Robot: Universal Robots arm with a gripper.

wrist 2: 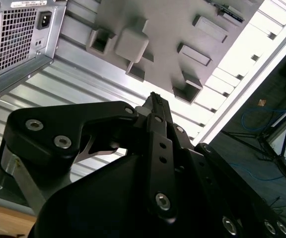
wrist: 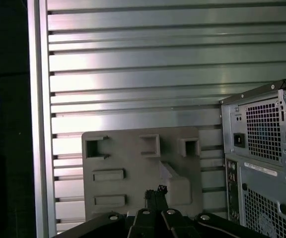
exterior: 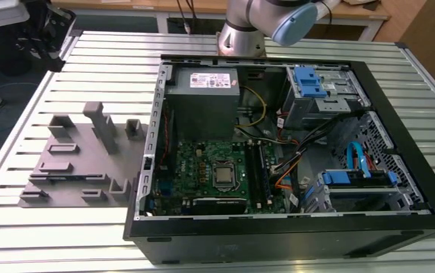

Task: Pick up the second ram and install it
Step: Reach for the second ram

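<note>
The second ram, a long, thin, dark memory stick (wrist 2: 226, 12), is seen in the second wrist view standing on its long edge in a grey plastic fixture plate (wrist 2: 182, 25), at the edge of that plate farthest from the tall blocks. It is not held by anything.

The black end effector (wrist: 155, 191) is seen in both wrist views with its two fingers brought together and nothing between them. It is held above the fixture plate and well apart from the memory stick, with the plate's recesses and raised blocks visible beyond the fingertips.

In the exterior view the fixture plate is set on a slotted aluminium desk (exterior: 88, 51), at the exterior view's left of an open black computer tower case (exterior: 278, 242) laid on its side. Inside the case a green motherboard (exterior: 202, 159) with a square silver processor socket (exterior: 224, 175) is exposed, with long black memory slots just beside the socket, on its right in that view. A silver box-shaped power supply (exterior: 202, 85) is mounted at the far end of the case, and blue-latched drive bays (exterior: 312, 82) are fitted along the exterior view's right. The silver base of the robot arm (exterior: 242, 34) stands at the far edge of the desk, behind the case.
</note>
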